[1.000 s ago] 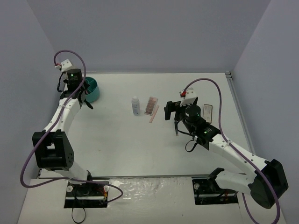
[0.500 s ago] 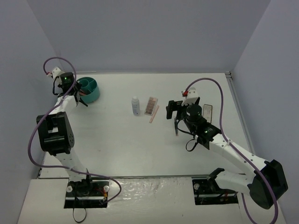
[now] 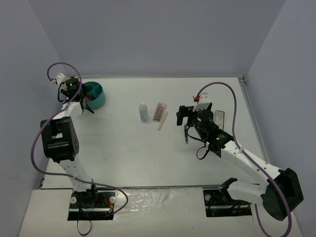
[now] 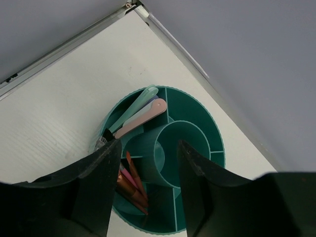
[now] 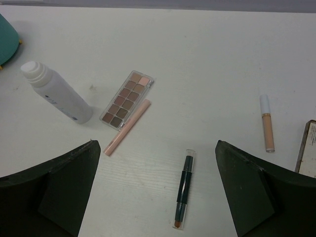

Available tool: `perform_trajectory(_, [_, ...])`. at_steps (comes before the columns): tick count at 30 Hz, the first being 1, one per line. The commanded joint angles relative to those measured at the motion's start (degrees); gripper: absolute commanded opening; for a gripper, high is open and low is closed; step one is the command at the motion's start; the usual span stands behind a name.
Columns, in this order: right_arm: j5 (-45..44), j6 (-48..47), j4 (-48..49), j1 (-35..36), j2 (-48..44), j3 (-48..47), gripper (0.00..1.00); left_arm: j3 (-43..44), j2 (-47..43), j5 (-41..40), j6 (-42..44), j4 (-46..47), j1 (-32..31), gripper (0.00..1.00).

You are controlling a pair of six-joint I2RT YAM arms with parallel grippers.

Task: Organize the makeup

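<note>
The white bottle (image 5: pixel 57 94), pinkish-brown palette (image 5: pixel 126 98) and pink stick (image 5: pixel 127 127) lie mid-table. A black stick (image 5: pixel 184 190) lies below my open, empty right gripper (image 5: pixel 156 143), between its spread fingers. A beige tube (image 5: pixel 267 123) and the dark-framed compact (image 5: pixel 308 155) are to its right. Teal, purple and pink sticks (image 4: pixel 138 111) lean in one compartment of the round teal tub (image 4: pixel 197 148). Pink and copper ones (image 4: pixel 131 180) stand in another. My left gripper (image 4: pixel 149 144) hovers over the tub, jaws apart with nothing between them.
The tub (image 3: pixel 94 94) sits at the table's far-left corner, close to the left wall and the back rail (image 4: pixel 74 39). From above, the bottle (image 3: pixel 143 112) and palette (image 3: pixel 159 112) lie between both arms, and the compact (image 3: pixel 219 117) lies to the right of the right gripper (image 3: pixel 181 117).
The left arm has folded back toward the left wall, its wrist now beside the tub, and its jaws have come apart. The right arm has barely moved.
</note>
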State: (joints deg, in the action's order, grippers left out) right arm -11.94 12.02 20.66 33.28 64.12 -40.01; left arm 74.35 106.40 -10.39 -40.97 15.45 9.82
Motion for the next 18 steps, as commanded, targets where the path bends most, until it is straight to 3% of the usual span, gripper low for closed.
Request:
perform_trajectory(1, [-0.36, 0.9, 1.37, -0.49, -0.81, -1.04, 1.0, 0.73, -6.55, -1.13, 2.13, 2.26, 0.11, 0.51])
perform_trajectory(7, [-1.89, 3.14, -4.85, -0.42, 1.19, -2.74, 1.0, 0.1, -13.77, -1.58, 4.56, -3.16, 0.02, 0.63])
perform_trajectory(15, [-3.27, 10.94, -12.31, -0.58, 8.47, -2.35, 1.0, 3.45, -27.94, 2.58, 11.04, -20.78, -2.72, 0.96])
perform_trajectory(18, [-3.73, 12.78, -12.7, -0.58, 13.22, -2.03, 0.98, 6.01, -31.33, 4.76, 13.12, -28.63, -4.55, 0.97])
